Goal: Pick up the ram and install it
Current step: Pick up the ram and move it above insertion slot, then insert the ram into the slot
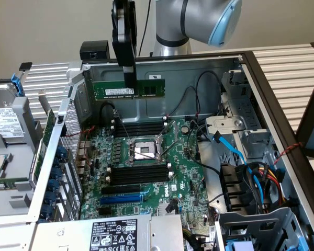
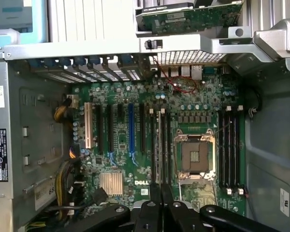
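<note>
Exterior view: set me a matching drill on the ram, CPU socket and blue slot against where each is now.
Things: 1 ram; 2 CPU socket; 3 blue slot.
Places: a between two banks of black memory slots; b clamped in the gripper, above the motherboard; c by the labelled grey box.
Pairs: 1-b, 2-a, 3-c.

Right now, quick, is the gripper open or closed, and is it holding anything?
Gripper: closed, holding the ram stick by its top edge.
</note>
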Robot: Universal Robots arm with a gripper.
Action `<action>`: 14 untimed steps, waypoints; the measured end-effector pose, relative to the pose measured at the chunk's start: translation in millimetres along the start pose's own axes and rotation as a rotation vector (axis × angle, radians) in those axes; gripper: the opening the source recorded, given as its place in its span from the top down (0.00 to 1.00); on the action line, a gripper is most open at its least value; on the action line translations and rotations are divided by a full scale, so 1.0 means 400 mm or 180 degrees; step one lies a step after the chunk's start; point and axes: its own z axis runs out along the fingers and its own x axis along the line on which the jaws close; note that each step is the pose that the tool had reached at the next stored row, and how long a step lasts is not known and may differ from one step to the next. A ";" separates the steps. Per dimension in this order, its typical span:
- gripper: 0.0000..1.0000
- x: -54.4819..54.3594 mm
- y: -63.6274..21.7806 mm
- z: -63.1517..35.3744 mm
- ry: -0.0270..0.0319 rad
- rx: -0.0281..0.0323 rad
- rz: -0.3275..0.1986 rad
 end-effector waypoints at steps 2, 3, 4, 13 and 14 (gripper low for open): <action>0.88 -0.007 -0.002 0.000 0.0000 0.0000 0.0001; 0.88 -0.010 -0.003 0.001 0.0000 0.0000 0.0003; 0.88 -0.012 -0.004 0.001 0.0000 -0.0001 0.0004; 0.88 -0.032 -0.009 0.001 0.0001 -0.0001 0.0006; 0.88 -0.032 -0.009 0.001 0.0001 -0.0001 0.0006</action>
